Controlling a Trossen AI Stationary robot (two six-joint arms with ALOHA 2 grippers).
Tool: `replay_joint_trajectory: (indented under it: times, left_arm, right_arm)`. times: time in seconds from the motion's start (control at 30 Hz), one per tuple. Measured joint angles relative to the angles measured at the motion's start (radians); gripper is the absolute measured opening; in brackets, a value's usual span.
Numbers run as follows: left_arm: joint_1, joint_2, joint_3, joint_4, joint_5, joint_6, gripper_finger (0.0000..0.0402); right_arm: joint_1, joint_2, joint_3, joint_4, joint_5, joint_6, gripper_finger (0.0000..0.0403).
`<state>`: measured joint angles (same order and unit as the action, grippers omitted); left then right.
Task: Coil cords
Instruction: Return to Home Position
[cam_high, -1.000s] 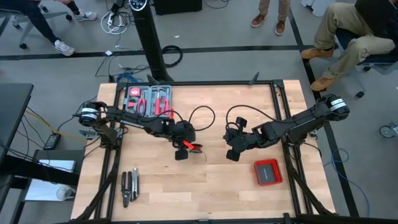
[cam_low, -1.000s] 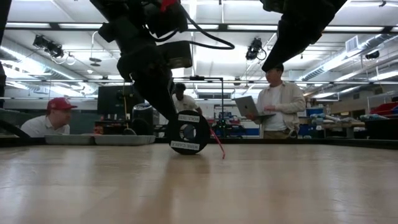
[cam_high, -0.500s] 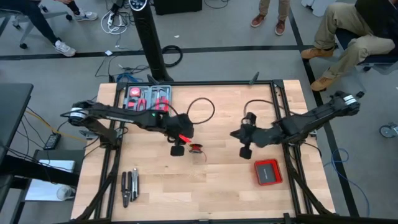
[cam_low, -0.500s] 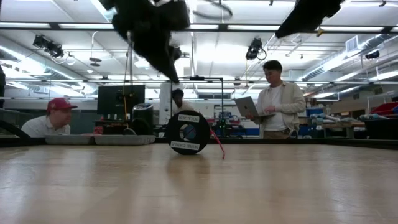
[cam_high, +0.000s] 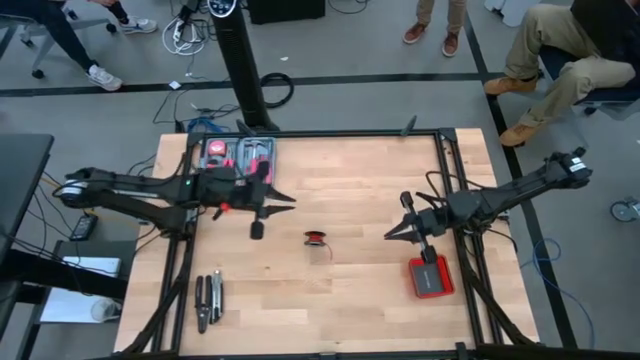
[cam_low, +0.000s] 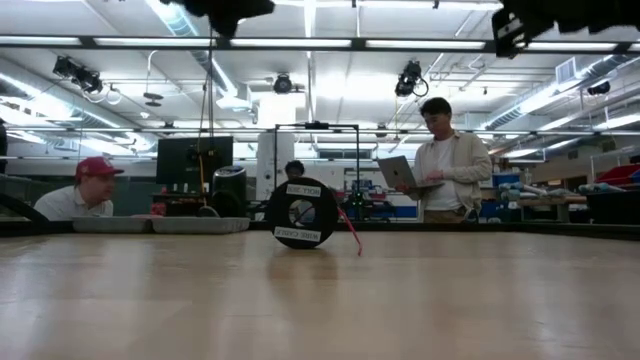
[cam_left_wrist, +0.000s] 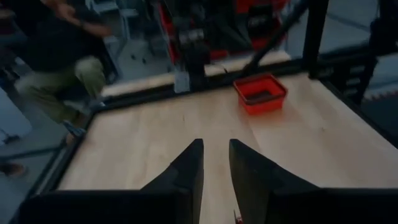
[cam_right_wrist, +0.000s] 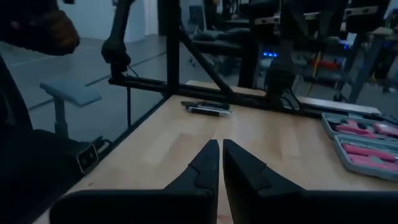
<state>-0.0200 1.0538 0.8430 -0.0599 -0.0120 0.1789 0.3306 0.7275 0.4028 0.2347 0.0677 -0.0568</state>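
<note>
red wire spool (cam_high: 316, 238) upright, white labels (cam_low: 302, 189) unreadable | left pincer (cam_high: 290, 200) slightly parted, empty | right pincer (cam_high: 389, 235) closed, empty

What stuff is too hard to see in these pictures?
- Words on the black spool of thin red wire: low view, too small to read.
- How tidily that wire is wound: high view, too small.
- Left gripper and right gripper: low view, mostly cut off by the top edge.
- Grey tool case with pink tools: right wrist view, cut off by the right edge.
</note>
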Motion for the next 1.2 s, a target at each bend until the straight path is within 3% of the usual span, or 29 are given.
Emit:
replay_joint_trajectory:
  times: [0.2, 0.37, 0.47, 0.67, 0.9, 1.1, 1.2]
  left_arm:
    - [0.0, -0.161, -0.251, 0.216, -0.014, -0.047, 0.008]
    - [0.0, -0.245, -0.378, 0.269, -0.016, -0.085, 0.008]
    - [0.0, -0.273, -0.431, 0.275, -0.021, -0.063, 0.008]
    - [0.0, -0.288, -0.505, 0.277, -0.092, -0.053, 0.008]
    - [0.001, -0.283, -0.505, 0.248, -0.343, -0.053, 0.008]
    - [0.001, -0.288, -0.505, 0.394, -0.544, -0.187, 0.008]
    - [0.001, -0.305, -0.504, 0.377, -0.571, -0.212, 0.008]
  right_arm:
    - [-0.014, -0.052, -0.171, 0.198, -0.044, -0.033, 0.002]
    - [-0.014, -0.069, -0.308, 0.376, -0.031, -0.003, 0.002]
    - [-0.015, -0.073, -0.376, 0.427, 0.022, 0.049, 0.0019]
    - [-0.016, -0.058, -0.387, 0.367, 0.269, 0.079, 0.0012]
    - [-0.016, -0.039, -0.388, 0.373, 0.295, 0.079, 0.0013]
    - [-0.016, -0.035, -0.388, 0.371, 0.296, 0.079, 0.0011]
    - [-0.016, -0.11, -0.393, 0.344, 0.296, 0.08, 0.0012]
